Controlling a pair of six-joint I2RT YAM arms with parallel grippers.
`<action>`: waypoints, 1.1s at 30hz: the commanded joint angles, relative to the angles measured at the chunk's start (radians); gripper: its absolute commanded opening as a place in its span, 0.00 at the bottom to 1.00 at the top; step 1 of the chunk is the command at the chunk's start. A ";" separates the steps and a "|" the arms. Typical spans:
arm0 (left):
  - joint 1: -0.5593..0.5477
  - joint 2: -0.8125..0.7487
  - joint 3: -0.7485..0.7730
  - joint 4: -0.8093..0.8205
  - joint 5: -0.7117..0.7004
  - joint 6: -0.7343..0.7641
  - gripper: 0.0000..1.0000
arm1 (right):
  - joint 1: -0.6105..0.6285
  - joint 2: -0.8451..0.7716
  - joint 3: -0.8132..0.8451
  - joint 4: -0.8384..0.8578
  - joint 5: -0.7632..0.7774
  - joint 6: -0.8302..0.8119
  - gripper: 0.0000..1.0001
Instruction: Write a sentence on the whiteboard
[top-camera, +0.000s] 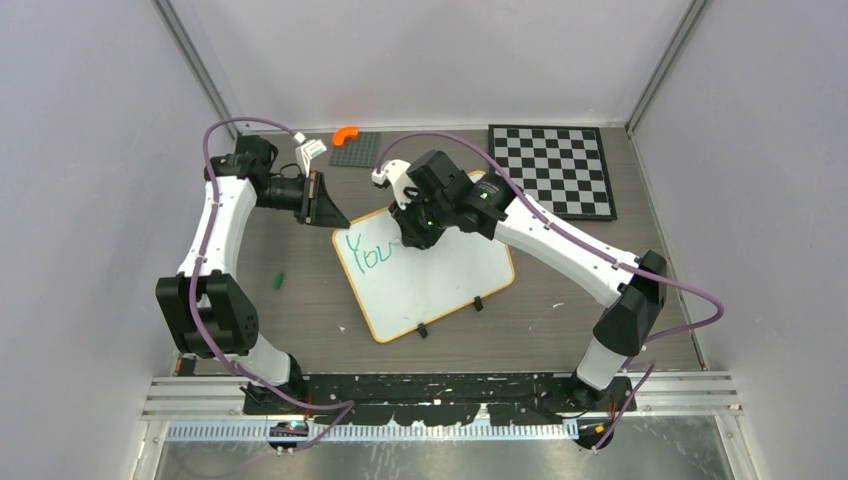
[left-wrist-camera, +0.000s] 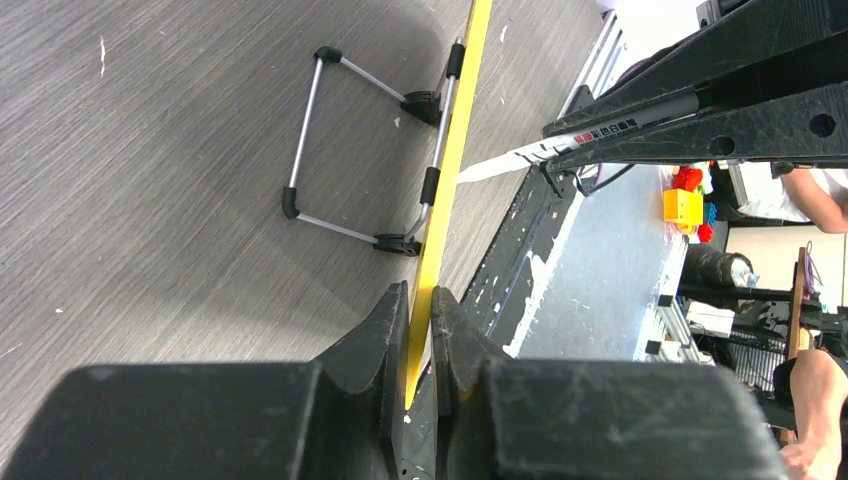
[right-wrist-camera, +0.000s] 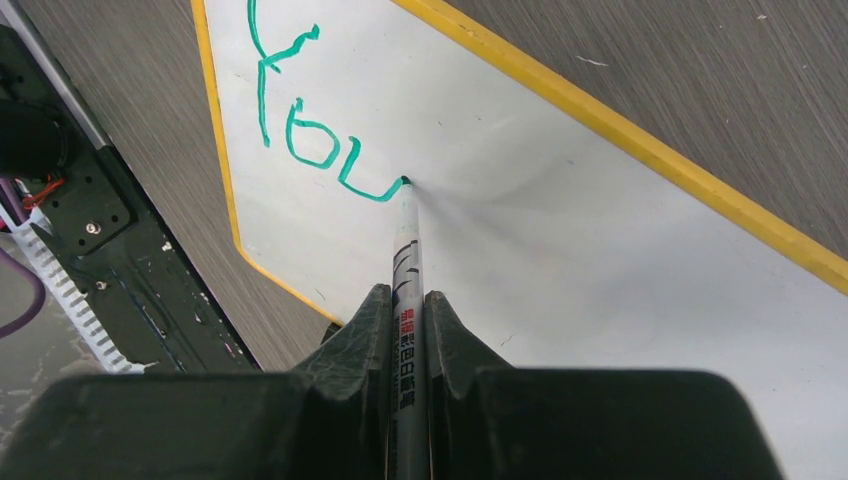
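The whiteboard (top-camera: 440, 280) lies tilted on the table, white with a yellow rim (right-wrist-camera: 640, 145). Green letters "You" (top-camera: 367, 256) stand at its upper left; they also show in the right wrist view (right-wrist-camera: 310, 140). My right gripper (right-wrist-camera: 407, 298) is shut on a grey marker (right-wrist-camera: 407, 260) whose tip touches the board at the end of the "u". My left gripper (left-wrist-camera: 420, 300) is shut on the board's yellow rim (left-wrist-camera: 450, 150) at its far left corner; in the top view it sits there (top-camera: 335, 215). The marker also shows in the left wrist view (left-wrist-camera: 560, 145).
A black-and-white chequered board (top-camera: 555, 170) lies at the back right. A grey plate (top-camera: 357, 150) with an orange piece (top-camera: 345, 133) lies at the back. A green cap (top-camera: 280, 281) lies left of the whiteboard.
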 joint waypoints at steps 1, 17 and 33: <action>-0.014 0.004 -0.006 -0.044 -0.020 -0.008 0.00 | -0.007 -0.015 -0.009 0.037 0.004 -0.003 0.00; -0.015 0.001 -0.013 -0.040 -0.026 -0.009 0.00 | 0.003 -0.029 -0.062 0.027 0.004 -0.015 0.00; -0.029 0.001 -0.003 -0.044 -0.016 -0.009 0.01 | -0.001 -0.096 0.068 -0.061 -0.136 -0.012 0.00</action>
